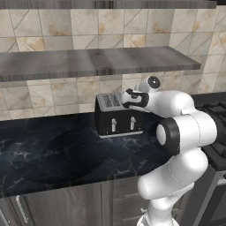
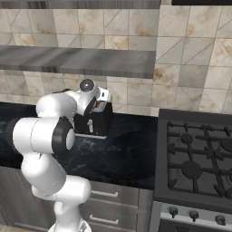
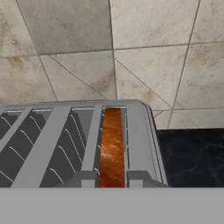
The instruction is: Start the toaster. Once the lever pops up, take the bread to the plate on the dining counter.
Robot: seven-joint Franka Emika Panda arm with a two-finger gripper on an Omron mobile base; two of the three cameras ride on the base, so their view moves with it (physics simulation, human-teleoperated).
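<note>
I have the gripper (image 3: pixel 111 178) over the right end of the toaster (image 1: pixel 119 114), which sits on the black worktop (image 1: pixel 53 154) against the tiled wall, middle of the left base frame. In the hand view the two fingertips (image 3: pixel 85 177) stand at the bottom centre, close together either side of the orange-brown crust of the bread (image 3: pixel 112 146), which lies down in the rightmost slot. The jaws are drawn in narrow, and I judge they are pinching the top edge of the slice, though the contact itself sits right at the lower edge of the picture and I cannot be sure of it. In the left base view both silvery levers (image 1: pixel 113 126) show on the front face; whether they are up or down I cannot tell at this size. If this is the lift, it wants to go straight up along the slot, keeping the wrist square to the grey top so the slice does not scrape the wire guides or tip out of the pinch. I would raise until the slice is clear of the top before swinging away, since the shelf (image 1: pixel 97 62) hangs not far above and limits headroom.
</note>
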